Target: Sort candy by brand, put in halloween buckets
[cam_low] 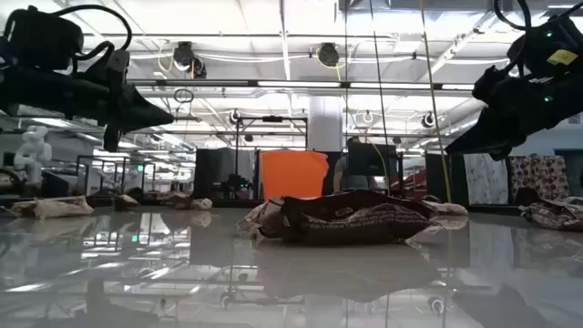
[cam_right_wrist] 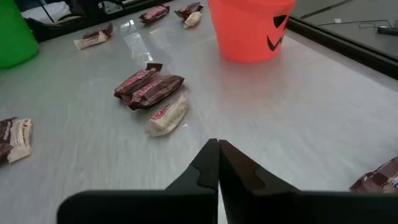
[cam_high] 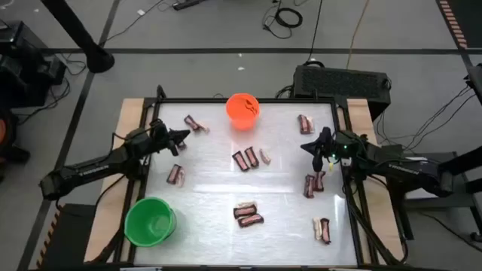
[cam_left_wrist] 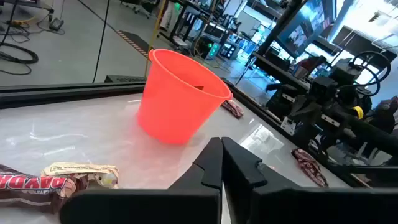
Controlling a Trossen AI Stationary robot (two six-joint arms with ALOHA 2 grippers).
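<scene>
candy: wrapped pieces [cam_high: 248, 214] lie scattered in small clumps over the white table [cam_high: 211, 196], none in a bucket that I can see
near clumps: one pile at the near middle; a pair at the near right corner [cam_high: 322, 229]
middle clumps: two dark bars plus one pale piece [cam_high: 251, 159] at the centre; a dark pair [cam_high: 314, 183] just beside the right gripper; one bar [cam_high: 175, 174] near the left gripper
far clumps: a pair [cam_high: 195, 124] far left, a pair [cam_high: 305, 123] far right
green bucket: [cam_high: 151, 221] near left corner, upright, well apart from most candy
orange bucket: [cam_high: 242, 111] far middle, upright, dark face markings
risk mixed clumps: dark and pale pieces touch in several piles, so a grab could lift both kinds or drop one
risk buckets: light plastic, a low sweep from an arm could tip or push one
risk reach: green bucket sits well apart from the right side, so long carries; arms could cross over the centre
left gripper: [cam_high: 179, 137] fully closed, holding nothing, hovering above the far left of the table, pointing toward the orange bucket
right gripper: [cam_high: 310, 147] fully closed, holding nothing, raised above the right side, pointing toward the centre clump
left arm: [cam_high: 90, 169] reaches in from the left edge
right arm: [cam_high: 399, 167] reaches in from the right edge
</scene>
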